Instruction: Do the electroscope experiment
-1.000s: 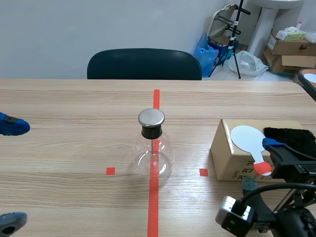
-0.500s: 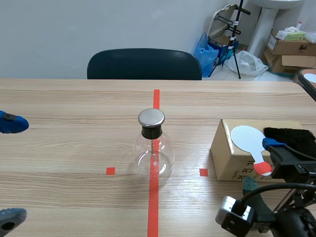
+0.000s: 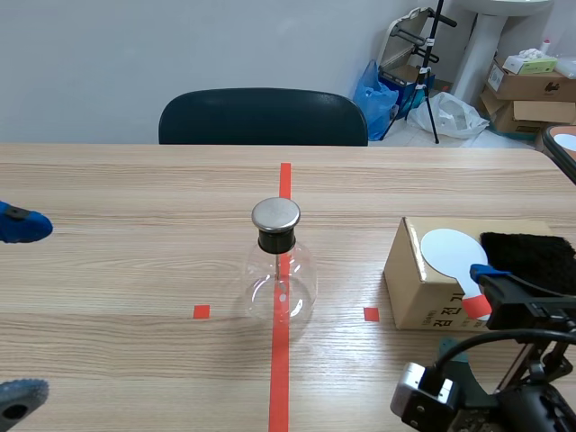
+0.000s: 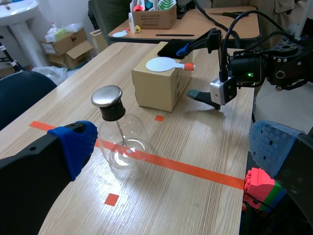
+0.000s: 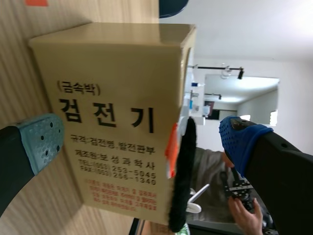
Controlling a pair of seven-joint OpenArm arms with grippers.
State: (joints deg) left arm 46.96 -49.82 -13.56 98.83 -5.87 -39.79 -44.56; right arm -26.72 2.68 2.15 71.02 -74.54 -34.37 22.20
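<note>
The flask (image 3: 280,270) stands untouched on the counter (image 3: 135,270). The right gripper (image 3: 468,310) has its fingers spread wide at the box (image 3: 418,283), one above the paddle (image 3: 448,250). Picking up the paddle seems the step in hand; next, the fingers must close on its red handle. The left gripper (image 3: 22,310) hangs released, well apart.

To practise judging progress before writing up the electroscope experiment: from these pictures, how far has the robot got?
Done: only the setup; the flask stands on the tape line, untouched. In hand: the right gripper, open, straddles the box edge by the white paddle, gripping nothing; the left gripper is open and empty. Left: probably take the paddle, rub it on the black fur, bring it to the metal cap.
</note>
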